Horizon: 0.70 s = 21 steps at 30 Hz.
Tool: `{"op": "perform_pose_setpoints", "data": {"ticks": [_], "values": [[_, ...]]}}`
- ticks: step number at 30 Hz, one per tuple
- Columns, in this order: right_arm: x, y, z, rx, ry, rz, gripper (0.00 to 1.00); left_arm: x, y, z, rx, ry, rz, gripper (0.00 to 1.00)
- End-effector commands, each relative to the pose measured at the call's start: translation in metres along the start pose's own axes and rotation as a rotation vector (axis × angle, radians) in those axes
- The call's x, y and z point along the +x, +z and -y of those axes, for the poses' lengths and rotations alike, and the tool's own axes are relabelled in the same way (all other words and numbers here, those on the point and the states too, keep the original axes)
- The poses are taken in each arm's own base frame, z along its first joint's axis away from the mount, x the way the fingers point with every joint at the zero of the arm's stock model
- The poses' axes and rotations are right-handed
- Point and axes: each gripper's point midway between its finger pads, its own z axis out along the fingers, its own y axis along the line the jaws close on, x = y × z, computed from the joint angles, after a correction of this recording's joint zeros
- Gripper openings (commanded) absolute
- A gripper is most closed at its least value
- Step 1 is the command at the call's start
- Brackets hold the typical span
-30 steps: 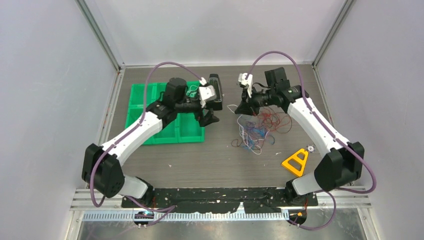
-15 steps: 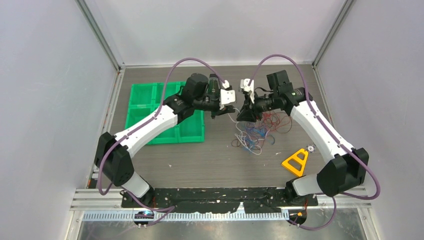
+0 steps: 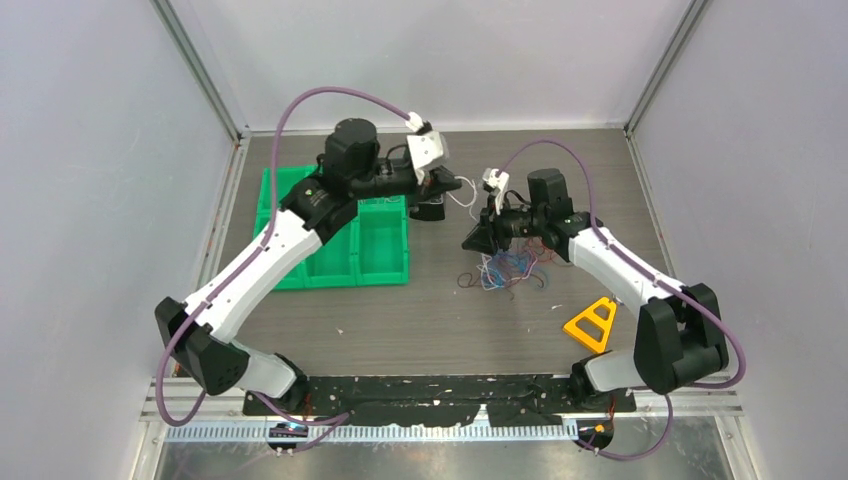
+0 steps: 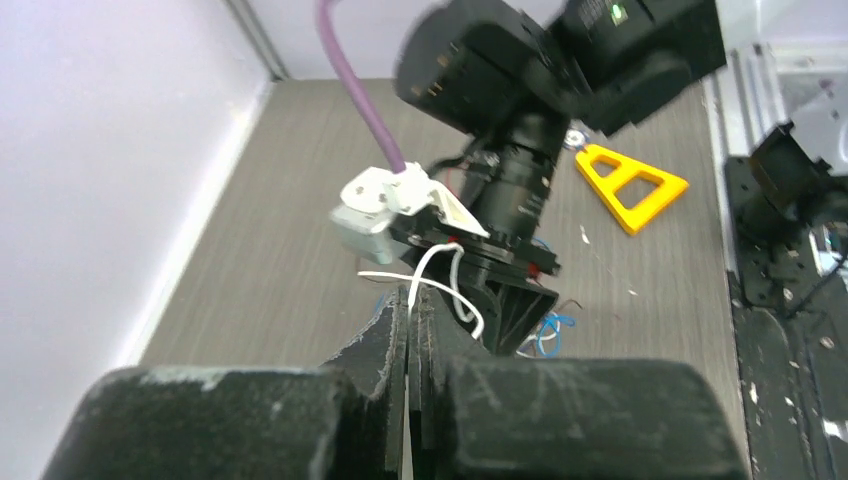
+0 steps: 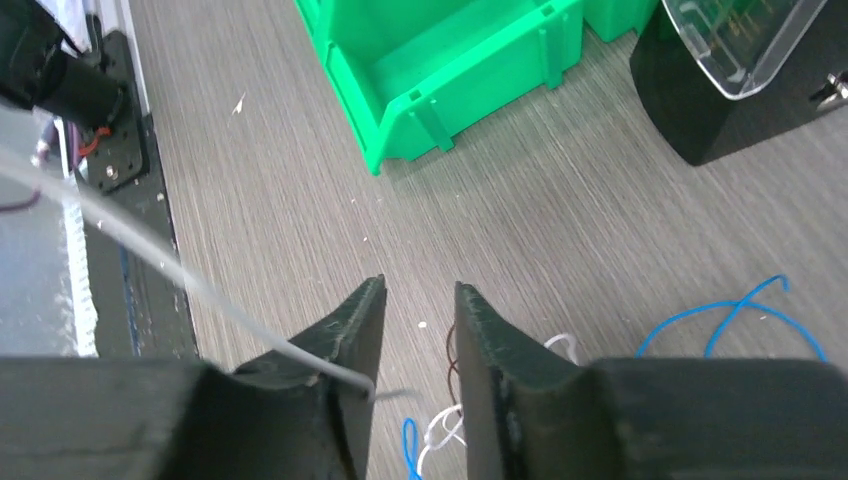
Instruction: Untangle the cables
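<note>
A tangle of red, blue and white cables [image 3: 510,265] lies on the table right of centre. My left gripper [image 3: 456,185] is raised behind it, shut on a thin white cable [image 4: 440,268]. The jaws [image 4: 410,300] pinch that strand, which runs toward the right arm. My right gripper [image 3: 472,242] hangs just left of the tangle. Its jaws [image 5: 418,300] stand apart with nothing clamped between them. The white cable [image 5: 200,290] drapes over the outside of its left finger. Loose blue cable [image 5: 740,310] and white loops lie on the table below.
Green bins [image 3: 350,240] stand left of centre, with a corner [image 5: 450,60] close to the right gripper. A black box with a clear lid [image 5: 740,80] sits just right of the bins. A yellow triangle [image 3: 592,322] lies at the near right.
My left gripper shut on the white cable and drew it up toward the back. My right gripper opened, let go and dropped toward the left of the tangle.
</note>
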Motion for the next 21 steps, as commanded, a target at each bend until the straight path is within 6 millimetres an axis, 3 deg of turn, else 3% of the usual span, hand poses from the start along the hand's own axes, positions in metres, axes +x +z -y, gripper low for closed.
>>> {"op": "perform_pose_setpoints", "data": {"ticks": [1,4,7,10,14,17,18,20,21], "values": [[-0.008,0.004,0.024,0.071,0.002,0.073,0.28,-0.054,-0.034,-0.033,-0.162,-0.046,0.122,0.0],[-0.003,-0.004,0.03,0.083,0.038,0.055,0.19,-0.053,-0.053,-0.048,-0.24,-0.053,0.121,0.0],[-0.015,-0.02,0.033,0.099,0.046,0.077,0.11,-0.027,-0.066,-0.059,-0.308,-0.091,0.069,0.0],[-0.051,-0.042,0.026,0.103,0.025,0.132,0.06,0.012,-0.074,-0.061,-0.339,-0.115,-0.007,0.0],[-0.111,-0.069,-0.005,0.066,-0.031,0.243,0.05,0.073,-0.07,-0.04,-0.286,-0.096,-0.114,0.0],[-0.14,-0.083,-0.027,0.028,-0.036,0.31,0.05,0.094,-0.064,-0.035,-0.266,-0.154,-0.151,0.0],[-0.15,-0.088,-0.033,0.02,-0.031,0.332,0.05,0.089,-0.062,-0.035,-0.261,-0.163,-0.144,0.07],[-0.159,-0.093,-0.04,0.008,-0.012,0.355,0.06,0.072,-0.058,-0.034,-0.228,-0.167,-0.102,0.37],[-0.162,-0.095,-0.042,0.007,-0.006,0.364,0.06,0.06,-0.057,-0.032,-0.209,-0.158,-0.071,0.47]]}}
